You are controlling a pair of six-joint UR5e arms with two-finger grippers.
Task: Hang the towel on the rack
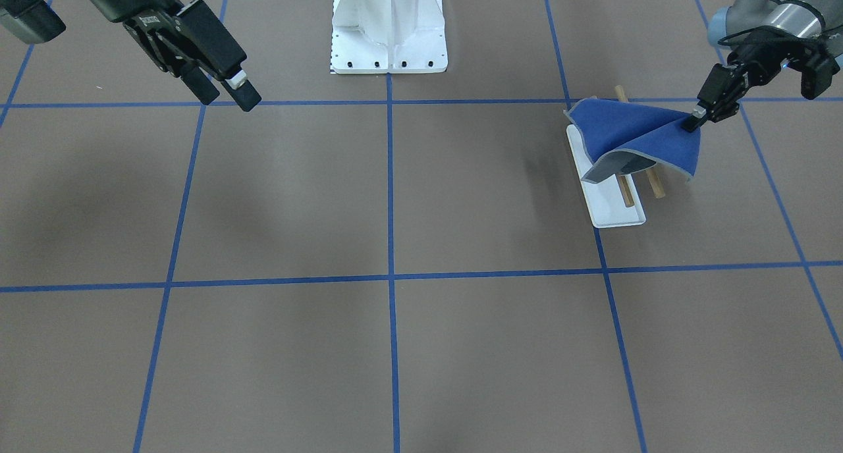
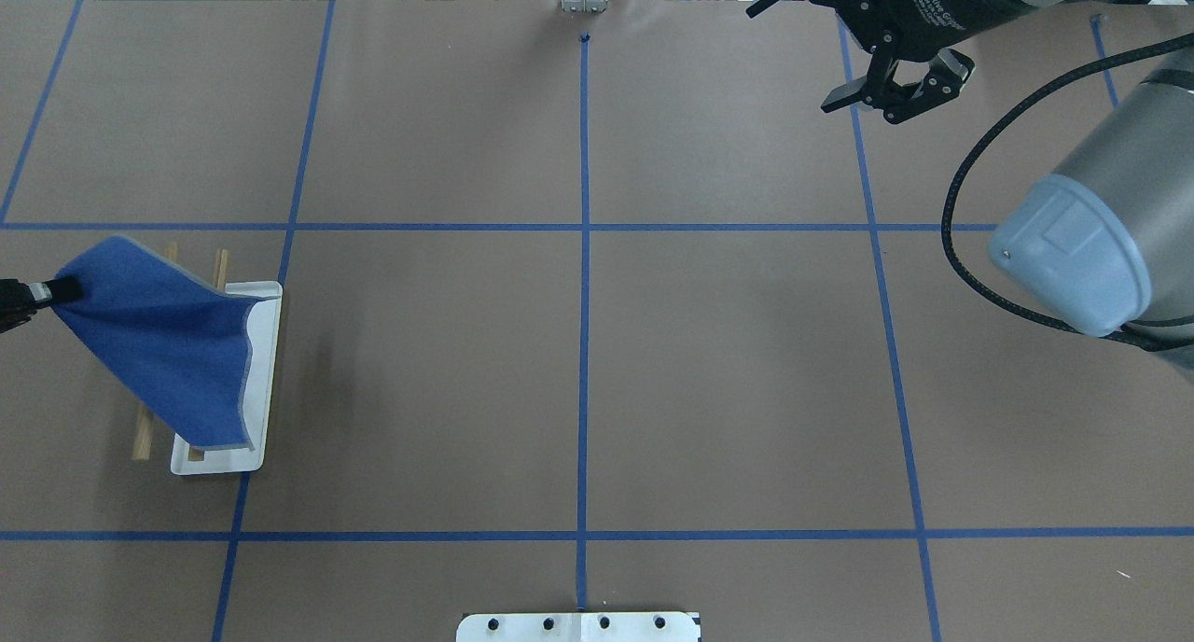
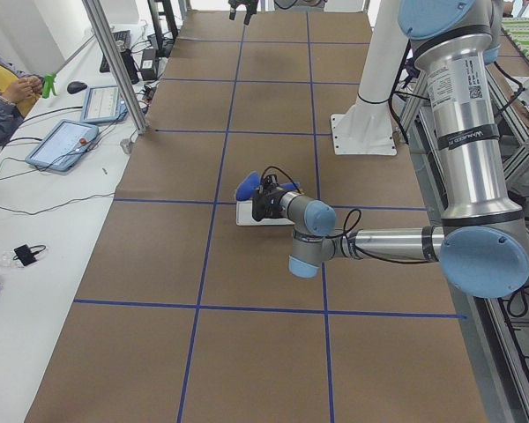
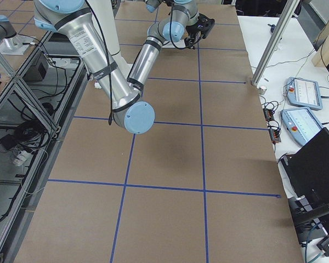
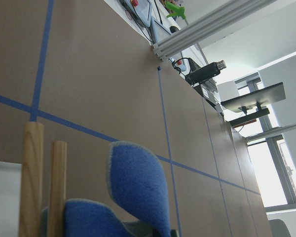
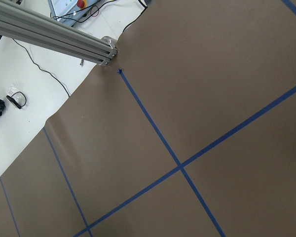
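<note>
L gripper [image 1: 695,120] clamped on one towel [image 1: 632,135] corner. Cloth was draped over rack [image 1: 609,211] at table's left end, held corner raised. R gripper [image 1: 228,96] well apart on the right, fingers apart, empty. Step: draping, prob. near done. Next calls for lowering the corner, then letting go w/o dragging cloth off.

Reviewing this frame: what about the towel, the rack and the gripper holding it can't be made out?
The rack's upright and rod middles: covered by the towel in the front-facing and overhead views.
The left gripper: mostly cut off by the overhead view's left edge; the front-facing view shows it pinching the towel's corner.
Rack and towel in the exterior left view: mostly hidden behind the left arm.
</note>
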